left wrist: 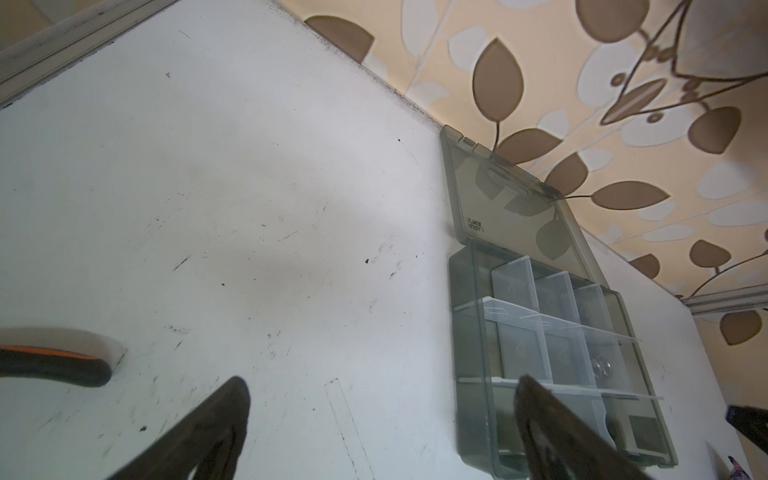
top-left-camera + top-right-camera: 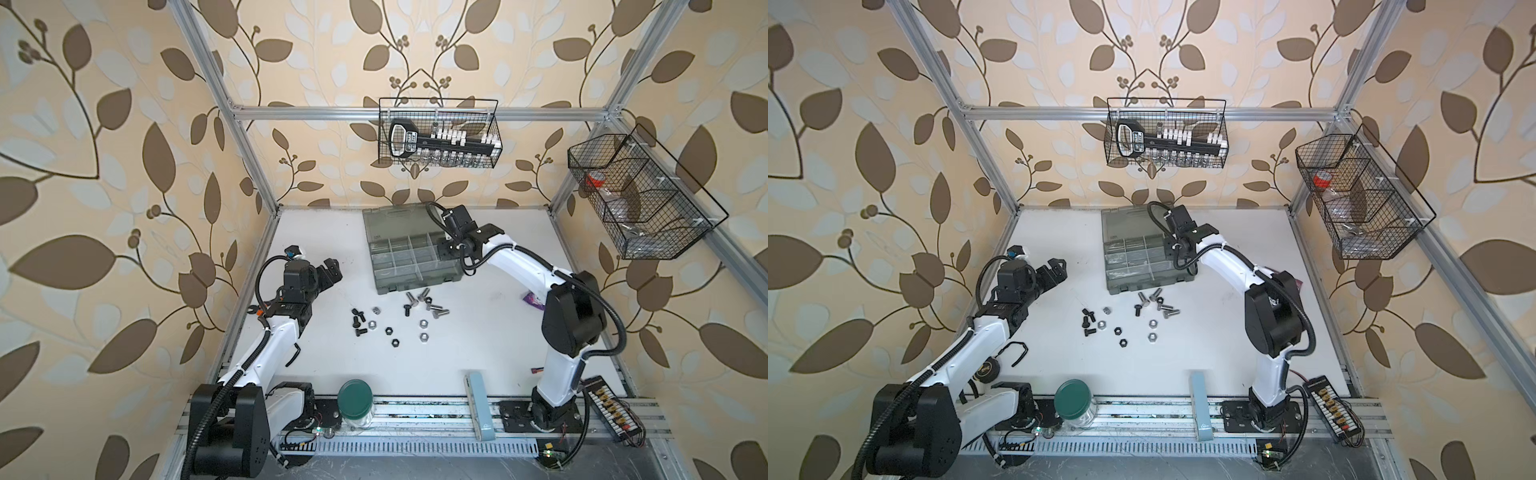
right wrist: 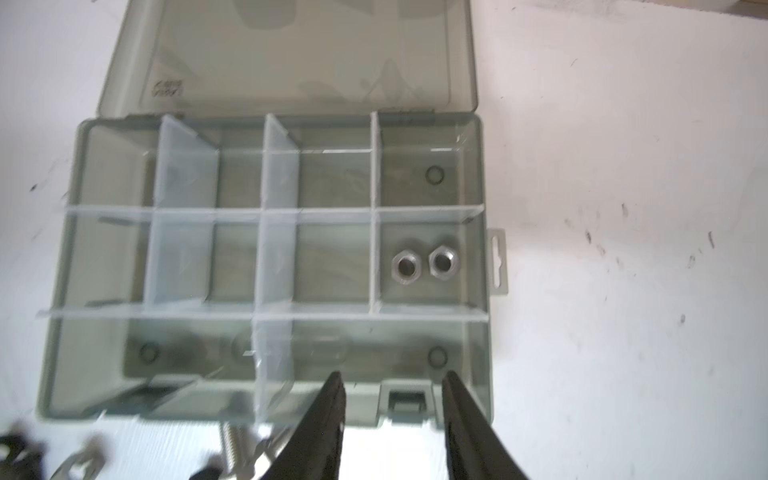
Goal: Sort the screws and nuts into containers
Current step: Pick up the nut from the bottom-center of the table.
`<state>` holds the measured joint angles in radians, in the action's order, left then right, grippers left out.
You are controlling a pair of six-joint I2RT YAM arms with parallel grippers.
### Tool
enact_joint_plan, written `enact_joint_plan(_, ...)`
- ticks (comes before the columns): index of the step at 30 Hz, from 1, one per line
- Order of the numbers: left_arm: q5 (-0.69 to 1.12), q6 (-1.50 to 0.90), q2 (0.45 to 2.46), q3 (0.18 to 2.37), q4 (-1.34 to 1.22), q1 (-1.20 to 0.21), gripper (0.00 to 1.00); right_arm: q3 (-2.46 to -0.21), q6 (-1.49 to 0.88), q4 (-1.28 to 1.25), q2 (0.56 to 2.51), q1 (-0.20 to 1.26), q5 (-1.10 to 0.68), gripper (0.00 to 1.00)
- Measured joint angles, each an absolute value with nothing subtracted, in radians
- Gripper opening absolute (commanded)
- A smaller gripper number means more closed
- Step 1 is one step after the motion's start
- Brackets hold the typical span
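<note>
your right gripper [image 3: 393,376] hangs partly open and empty over the three o'clock end of the containers [image 3: 332,257]. two silver nuts [image 3: 424,264] lie in the middle-row end compartment, just ahead of its fingertips. loose screws [image 2: 436,308] and more nuts sit on the table [image 2: 478,353] at the case's six o'clock, seemingly about sixteen. your left gripper [image 1: 381,380] stands wide open, empty, at nine o'clock.

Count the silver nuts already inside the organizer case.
2. One silver nut lies beside the other silver nut in the same middle-row end compartment of the organizer case; other compartments look empty, though translucent dividers may hide some.
</note>
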<state>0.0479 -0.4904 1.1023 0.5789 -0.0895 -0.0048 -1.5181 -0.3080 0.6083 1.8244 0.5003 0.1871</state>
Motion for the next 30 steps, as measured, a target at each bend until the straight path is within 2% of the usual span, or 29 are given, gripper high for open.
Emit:
enact_joint_plan(8, 0.048, -0.490, 1.103, 0.579, -0.089, -0.005, 0.99, -1.253, -0.403, 0.612, 1.670, 0.689, 0.212, 0.40)
enact_joint_plan(15, 0.048, -0.490, 1.102, 0.579, -0.089, -0.005, 0.99, -1.192, -0.508, 0.673, 1.666, 0.871, 0.213, 0.47)
enact_joint_plan(30, 0.048, -0.490, 1.102, 0.579, -0.089, -0.005, 0.99, -1.167, -0.541, 0.722, 1.776, 0.921, 0.094, 0.48)
